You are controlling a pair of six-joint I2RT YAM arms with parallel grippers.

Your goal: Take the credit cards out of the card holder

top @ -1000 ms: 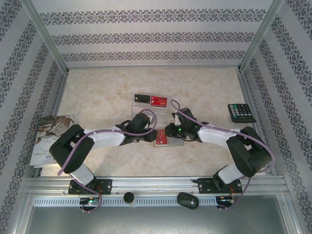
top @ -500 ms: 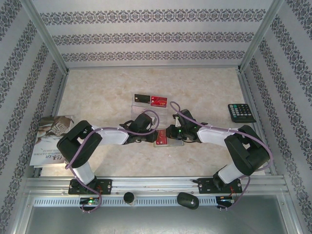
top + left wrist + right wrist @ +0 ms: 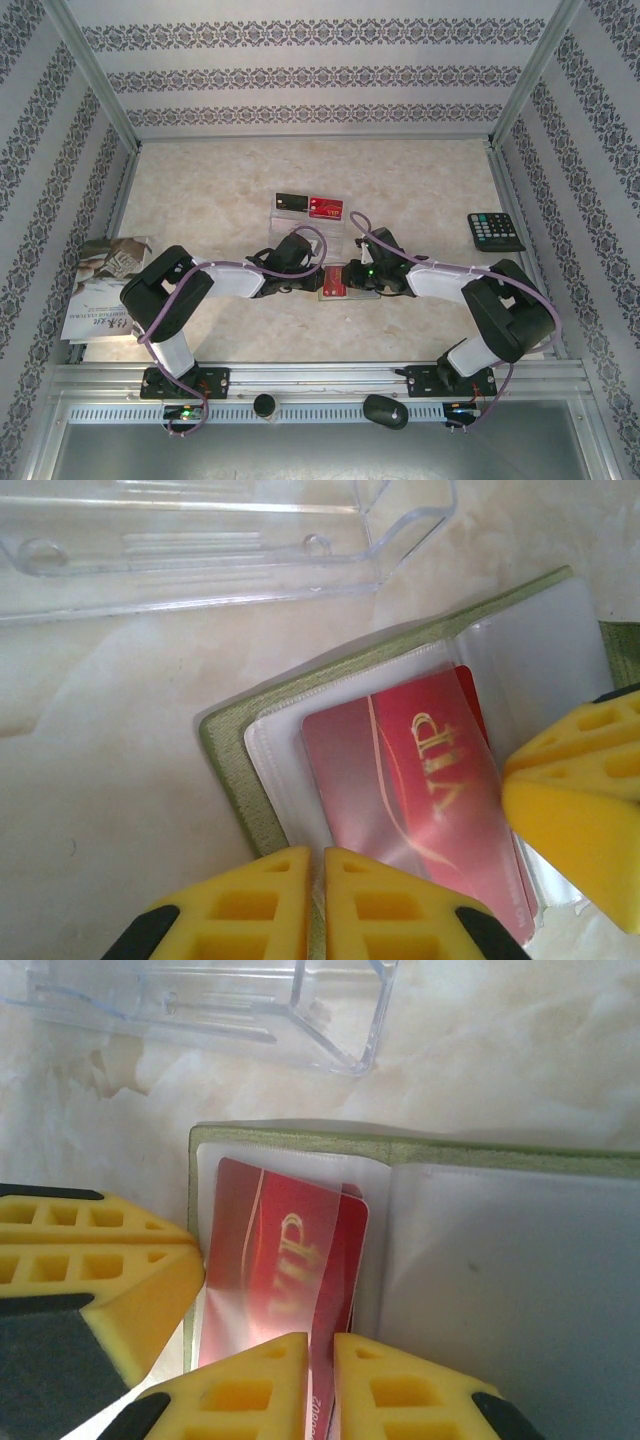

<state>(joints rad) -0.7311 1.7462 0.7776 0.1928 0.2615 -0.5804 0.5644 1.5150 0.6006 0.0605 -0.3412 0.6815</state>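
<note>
**Card holder [image 3: 232, 780] lies open mid-tabletop, left gripper at its left edge, right gripper at the red card**

The card holder lies opened flat in the middle of the tabletop [image 3: 220, 180], between the two arms. Its olive-green cover shows as a rim around the pale, see-through sleeves inside. A red card [image 3: 420, 780] with gold "VIP" lettering sits in one sleeve, and the corner of a further red card peeks out behind it.

The left gripper [image 3: 318, 880] has its yellow fingers drawn almost together, with only a slit between them. It sits at the corner of the holder's cover and seems to pinch that olive edge.

The right gripper [image 3: 322, 1360] is equally narrow. A strip of the red card runs into the gap between its fingers, so it appears to hold that card by its edge. The two grippers stand just beside each other over the same half of the holder.

Just beyond the holder lies a clear plastic tray [image 3: 200, 570]. In the top view a black card [image 3: 290, 202] and a second red card [image 3: 325, 208] rest side by side there. A calculator [image 3: 495, 231] lies well off to the right and a booklet [image 3: 105, 285] at the left edge.
</note>
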